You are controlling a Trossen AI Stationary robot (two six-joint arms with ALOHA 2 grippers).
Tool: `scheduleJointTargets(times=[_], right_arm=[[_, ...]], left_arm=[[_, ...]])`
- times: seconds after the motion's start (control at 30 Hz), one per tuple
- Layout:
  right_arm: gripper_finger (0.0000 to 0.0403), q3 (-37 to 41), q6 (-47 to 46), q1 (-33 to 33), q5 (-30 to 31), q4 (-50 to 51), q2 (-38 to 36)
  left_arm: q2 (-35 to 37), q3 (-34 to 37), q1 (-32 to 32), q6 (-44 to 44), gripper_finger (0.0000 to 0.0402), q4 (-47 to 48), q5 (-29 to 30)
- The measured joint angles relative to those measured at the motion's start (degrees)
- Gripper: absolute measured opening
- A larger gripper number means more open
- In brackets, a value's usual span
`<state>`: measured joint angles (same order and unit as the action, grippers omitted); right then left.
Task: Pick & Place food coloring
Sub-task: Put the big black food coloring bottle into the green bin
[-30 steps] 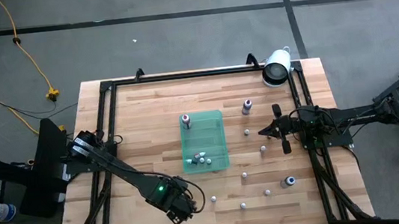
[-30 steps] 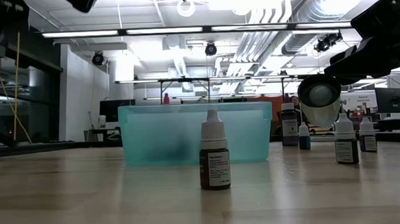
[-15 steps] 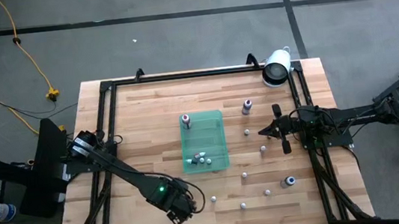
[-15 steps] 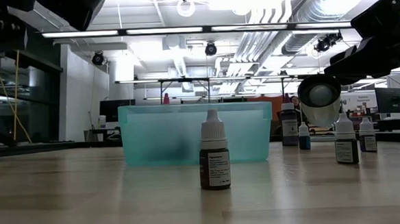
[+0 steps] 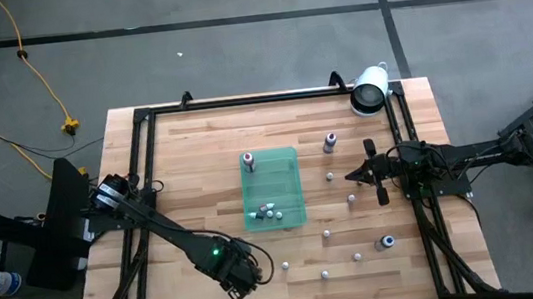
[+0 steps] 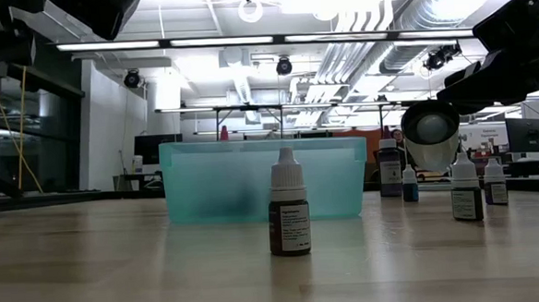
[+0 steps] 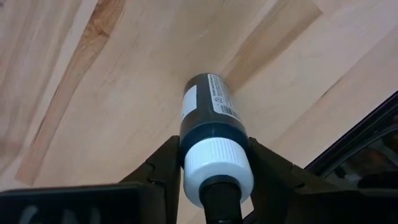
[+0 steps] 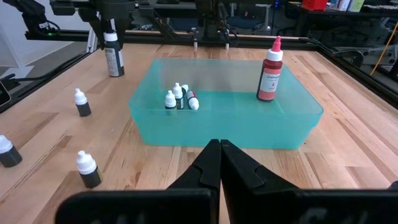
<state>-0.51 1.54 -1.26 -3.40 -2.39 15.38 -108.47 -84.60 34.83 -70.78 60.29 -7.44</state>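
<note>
The left gripper (image 5: 243,278), low over the desk (image 5: 178,170) near its front edge and a little left of centre, has just drawn its fingers in from mostly spread; in the left wrist view they now press both sides of a dark food coloring bottle (image 7: 210,118) at its white cap, the bottle upright on the wood, so the grasp looks made and a lift toward the green tray (image 5: 270,159) seems the next step; the tray, at the desk's middle, already holds several small bottles (image 8: 181,98) lying down and a red-filled one (image 8: 271,73) upright; other bottles (image 5: 358,257) stand scattered across the right half; the right gripper (image 5: 354,174), clenched on nothing, waits by the right edge beside them.
</note>
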Motion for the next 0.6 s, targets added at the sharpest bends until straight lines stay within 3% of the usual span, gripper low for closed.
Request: scheduleJointTargets(times=[0.27,0.6], right_arm=[[0.0,0.0,0.0,0.0,0.0,0.0,0.0],[0.0,0.0,0.0,0.0,0.0,0.0,0.0]], left_arm=[[-0.1,-2.8,-0.7,2.2,0.013,3.1,0.4],[-0.1,-16.5,-4.9,13.5,0.013,15.8,6.5]])
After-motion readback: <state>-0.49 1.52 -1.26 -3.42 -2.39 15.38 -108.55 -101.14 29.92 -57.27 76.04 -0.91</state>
